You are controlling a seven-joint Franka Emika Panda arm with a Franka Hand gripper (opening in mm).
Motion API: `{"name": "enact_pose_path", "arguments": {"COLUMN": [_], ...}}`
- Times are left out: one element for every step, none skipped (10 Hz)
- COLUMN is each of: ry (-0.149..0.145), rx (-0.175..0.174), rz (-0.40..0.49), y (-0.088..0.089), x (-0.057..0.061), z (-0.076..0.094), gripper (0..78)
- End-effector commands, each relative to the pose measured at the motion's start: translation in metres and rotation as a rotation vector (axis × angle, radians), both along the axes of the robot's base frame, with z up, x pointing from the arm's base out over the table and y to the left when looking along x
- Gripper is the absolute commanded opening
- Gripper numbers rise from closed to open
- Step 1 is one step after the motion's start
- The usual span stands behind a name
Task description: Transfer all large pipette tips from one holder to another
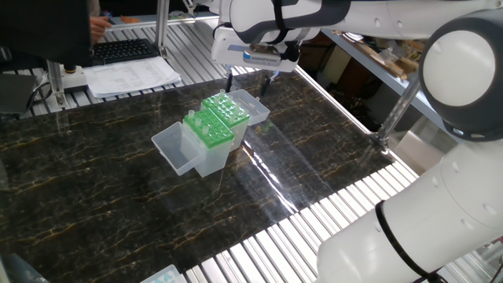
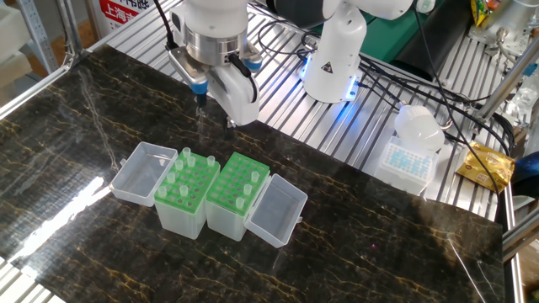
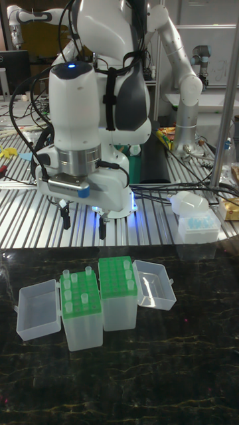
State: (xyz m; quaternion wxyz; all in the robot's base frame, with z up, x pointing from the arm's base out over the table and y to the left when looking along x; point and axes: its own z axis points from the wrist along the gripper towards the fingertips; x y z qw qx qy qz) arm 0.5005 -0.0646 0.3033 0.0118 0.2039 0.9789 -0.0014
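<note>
Above holders [image 3: 99,302], gripper [image 3: 83,224] empty — clearest in tall view.

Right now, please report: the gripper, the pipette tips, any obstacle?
Gripper open, empty, above the holders. Large pipette tips mostly in left holder, few in right holder. Nothing in the way.

One fixed view looks down from beside the robot's own body across the dark tabletop [image 1: 118,181] toward a keyboard [image 1: 124,49] at the far edge. The other fixed view looks down from the opposite side, facing the robot base [image 2: 333,59]. The tall fixed view faces the robot front-on from low and near; all three share the two green racks [image 3: 99,295].
</note>
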Motion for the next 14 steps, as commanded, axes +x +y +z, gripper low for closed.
{"name": "enact_pose_path", "arguments": {"ry": [-0.003, -0.004, -0.005, -0.005, -0.008, -0.009, -0.009, -0.009, -0.008, -0.009, -0.009, -0.012, -0.016, -0.019], "rx": [0.000, 0.004, 0.004, 0.013, 0.009, 0.008, 0.008, 0.008, 0.010, 0.012, 0.012, 0.013, 0.012, 0.012], "rz": [-0.027, -0.037, -0.040, -0.052, -0.066, -0.074, -0.079, -0.082, -0.083, -0.083, -0.082, -0.091, -0.097, -0.104], "y": [0.025, 0.032, 0.035, 0.044, 0.050, 0.054, 0.057, 0.059, 0.061, 0.062, 0.063, 0.068, 0.071, 0.074], "x": [-0.003, -0.005, -0.005, -0.006, -0.008, -0.009, -0.010, -0.010, -0.010, -0.010, -0.010, -0.010, -0.010, -0.011], "z": [-0.005, -0.008, -0.009, -0.013, -0.016, -0.018, -0.019, -0.020, -0.021, -0.022, -0.024, -0.028, -0.030, -0.034], "gripper": [77.4, 77.4, 77.4, 77.4, 77.4, 77.4, 77.4, 77.4, 77.4, 77.4, 77.4, 77.4, 77.4, 77.4]}}
